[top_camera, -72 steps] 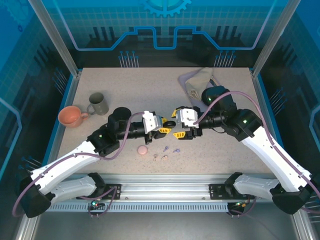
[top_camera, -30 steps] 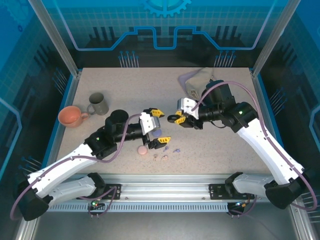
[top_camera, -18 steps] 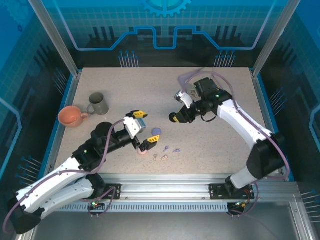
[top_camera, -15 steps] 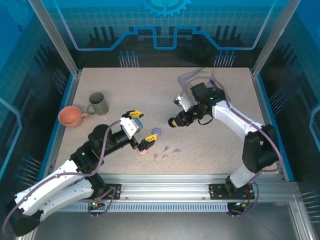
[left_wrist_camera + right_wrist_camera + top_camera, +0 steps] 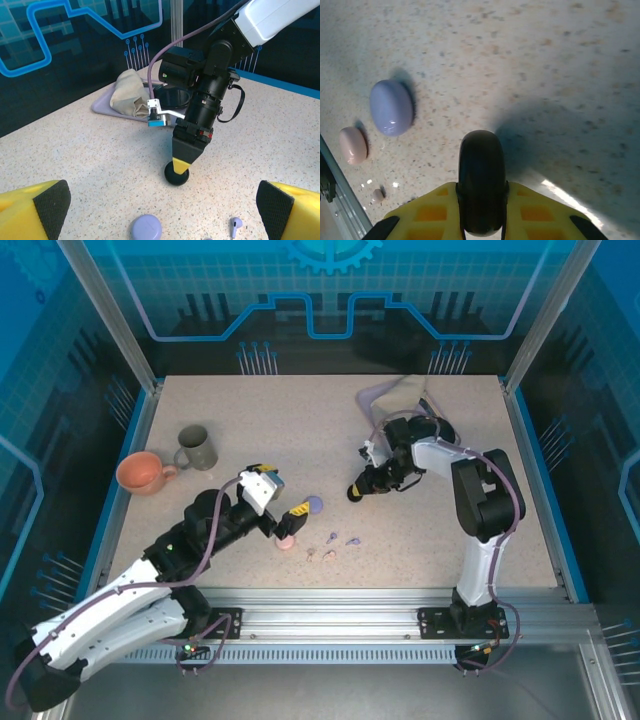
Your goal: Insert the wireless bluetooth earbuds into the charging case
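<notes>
The left arm reaches forward and to its right, high over the bench. The left gripper is spread wide, its yellow fingertips far apart. The right arm is folded tight at the elbow with the wrist tipped down. The right gripper is clamped on a black rounded plastic case.

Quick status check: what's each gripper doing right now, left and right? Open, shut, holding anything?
Left gripper: open, holding nothing.
Right gripper: shut on the black case.
</notes>
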Tool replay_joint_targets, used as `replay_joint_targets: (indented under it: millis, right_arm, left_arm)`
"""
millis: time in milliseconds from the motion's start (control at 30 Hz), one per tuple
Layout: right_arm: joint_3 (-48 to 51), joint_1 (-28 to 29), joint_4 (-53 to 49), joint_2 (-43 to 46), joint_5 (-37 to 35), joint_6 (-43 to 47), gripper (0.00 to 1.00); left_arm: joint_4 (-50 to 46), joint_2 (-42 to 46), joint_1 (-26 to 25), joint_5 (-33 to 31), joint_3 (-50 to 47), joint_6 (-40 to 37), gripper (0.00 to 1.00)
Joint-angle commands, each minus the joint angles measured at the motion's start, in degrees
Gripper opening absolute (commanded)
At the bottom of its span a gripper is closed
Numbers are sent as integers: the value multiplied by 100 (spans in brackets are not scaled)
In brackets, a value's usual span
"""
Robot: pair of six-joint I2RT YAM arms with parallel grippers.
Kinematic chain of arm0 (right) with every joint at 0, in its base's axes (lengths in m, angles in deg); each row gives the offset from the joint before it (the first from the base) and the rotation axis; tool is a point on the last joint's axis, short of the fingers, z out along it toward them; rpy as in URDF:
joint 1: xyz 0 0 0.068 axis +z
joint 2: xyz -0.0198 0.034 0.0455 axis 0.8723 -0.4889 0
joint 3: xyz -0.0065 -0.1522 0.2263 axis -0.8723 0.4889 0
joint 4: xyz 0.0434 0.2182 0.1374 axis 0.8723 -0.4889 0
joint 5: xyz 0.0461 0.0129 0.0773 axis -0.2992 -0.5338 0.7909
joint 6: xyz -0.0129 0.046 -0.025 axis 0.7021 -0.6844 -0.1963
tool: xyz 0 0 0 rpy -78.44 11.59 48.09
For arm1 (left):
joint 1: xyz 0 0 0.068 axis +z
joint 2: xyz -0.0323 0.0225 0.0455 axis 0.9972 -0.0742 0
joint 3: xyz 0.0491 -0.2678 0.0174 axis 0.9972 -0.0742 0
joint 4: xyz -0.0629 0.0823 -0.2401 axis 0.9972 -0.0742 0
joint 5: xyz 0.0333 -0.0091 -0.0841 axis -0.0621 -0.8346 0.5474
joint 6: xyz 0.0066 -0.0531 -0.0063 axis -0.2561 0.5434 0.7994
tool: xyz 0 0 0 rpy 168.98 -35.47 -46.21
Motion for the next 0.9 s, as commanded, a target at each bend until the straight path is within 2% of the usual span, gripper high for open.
replay_joint_targets:
  millis: [0,267,433,567,667,767,867]
  right_arm:
    - [-208,-219,-276,-210,90,-62,9]
    - [-150,-398,-332,60,-368,-48,34]
    - [-263,-452,-507,357,-805,16,52]
    - [-457,-457,-748,562,-1102,61,58]
    - [-517,-312,-835,864,-1288,-40,61]
    - [-457,123,-767,1179,-1611,-107,69]
    - [-379,723,-537,1357,-1934,53,81]
  left_arm:
    - [-35,-19,-31,-106,2,91,99]
    - [104,-183,-18,-187,-47,102,99]
    - [98,-368,109,-331,46,553,99]
    - [126,-350,509,-277,-5,1160,99]
    - [-48,-295,992,-286,-46,1847,99]
    - [-249,-219,1489,-263,-106,2468,99]
    - [-473,-121,1879,-300,-173,2890,99]
